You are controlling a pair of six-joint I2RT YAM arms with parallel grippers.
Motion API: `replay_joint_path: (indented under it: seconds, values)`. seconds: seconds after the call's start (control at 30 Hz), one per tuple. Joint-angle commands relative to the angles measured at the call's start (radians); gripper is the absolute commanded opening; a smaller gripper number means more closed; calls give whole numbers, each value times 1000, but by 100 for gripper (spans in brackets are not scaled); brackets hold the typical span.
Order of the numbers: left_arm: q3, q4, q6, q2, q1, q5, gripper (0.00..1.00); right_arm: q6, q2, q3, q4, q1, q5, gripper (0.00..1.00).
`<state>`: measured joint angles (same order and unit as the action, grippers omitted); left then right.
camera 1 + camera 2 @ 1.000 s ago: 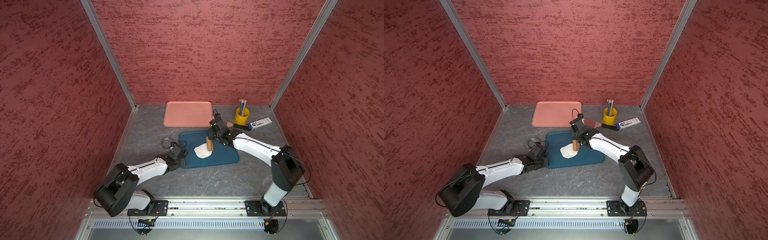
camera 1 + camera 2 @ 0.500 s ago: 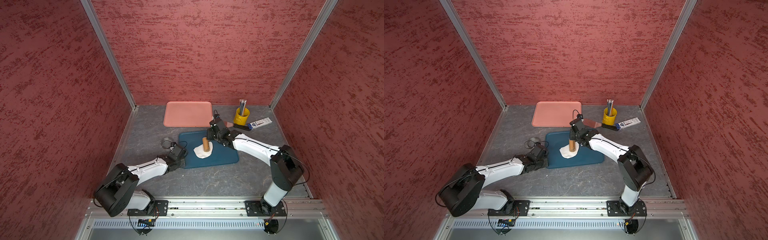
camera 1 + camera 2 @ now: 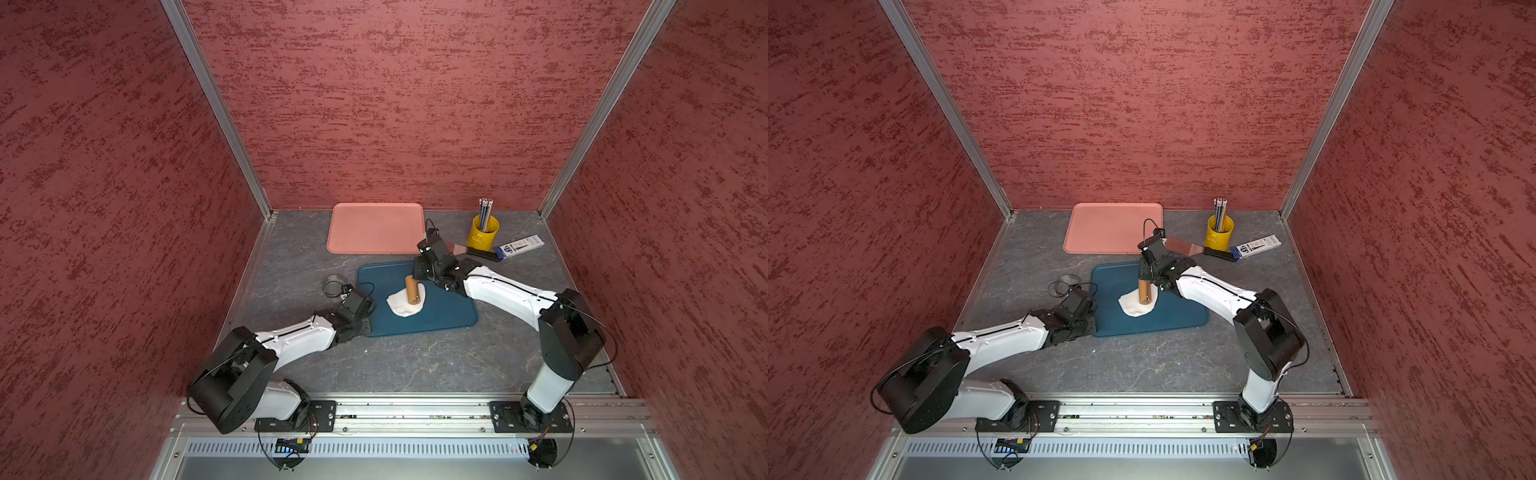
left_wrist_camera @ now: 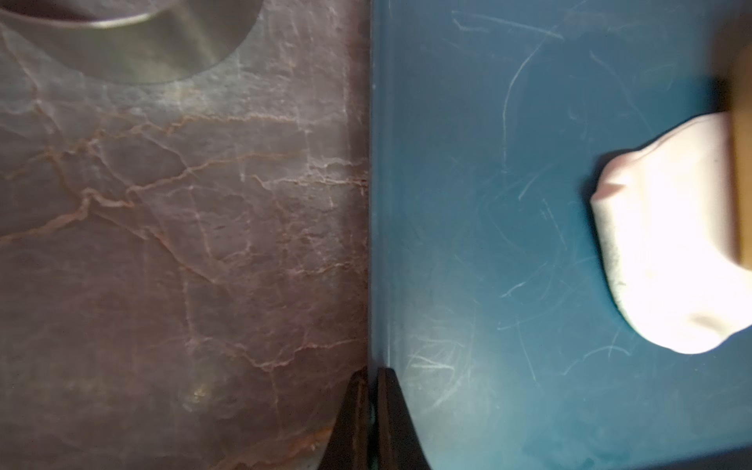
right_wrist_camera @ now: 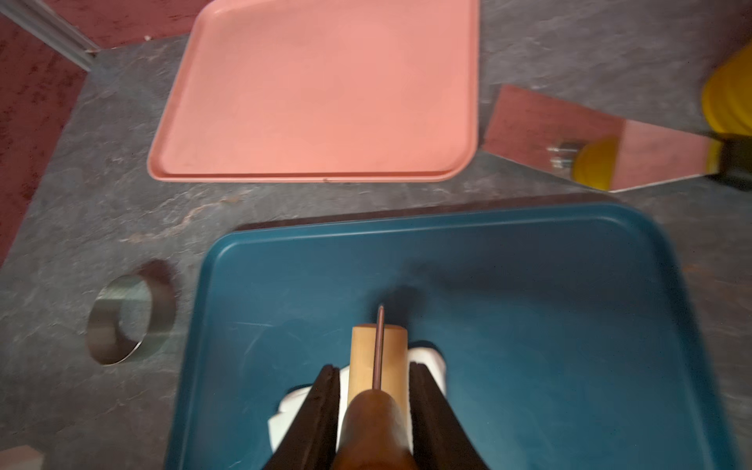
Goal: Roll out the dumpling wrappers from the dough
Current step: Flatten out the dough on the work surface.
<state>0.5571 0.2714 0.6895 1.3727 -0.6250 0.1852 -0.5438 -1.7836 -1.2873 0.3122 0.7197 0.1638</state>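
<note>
The dough is a flattened white mass of irregular outline lying on the blue tray. A wooden rolling pin rests across the dough, and my right gripper is shut on its brown handle. My left gripper is shut on the tray's rim at its near left corner, apart from the dough. No dumpling wrappers are in view.
A pink tray lies at the back. A steel ring cutter stands left of the blue tray. A yellow cup of pencils, a flat scraper and a pencil box sit at the back right.
The right gripper has carried the rolling pin a little leftward, from the dough's right edge onto its middle. The left arm has stayed put.
</note>
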Motion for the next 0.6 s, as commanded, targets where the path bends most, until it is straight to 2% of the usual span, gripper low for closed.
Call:
replay_joint_path:
  seconds: [0.0, 0.07, 0.17, 0.23, 0.3, 0.47, 0.5, 0.57]
  values:
    - [13, 32, 31, 9, 6, 100, 0, -24, -154, 59, 228, 92, -182, 0]
    - [1, 42, 46, 5, 6, 113, 0, -9, -105, 114, 232, 37, -108, 0]
    - [-15, 28, 34, 0, 12, 108, 0, 42, -41, 158, 337, -103, 16, 0]
    - [-17, 10, 7, 0, 12, 92, 0, 105, -19, 145, 403, -116, 120, 0]
    - [-17, -13, -7, 5, 8, 85, 0, 127, -8, 132, 411, -86, 72, 0]
    - [5, 1, 12, 36, 8, 102, 0, 37, -30, 123, 267, 69, -235, 0]
    - [4, 1, 13, 36, 8, 101, 0, 16, -33, 127, 256, 71, -258, 0]
    - [-5, -6, 12, 33, 8, 97, 0, 30, -8, 156, 275, 40, -171, 0]
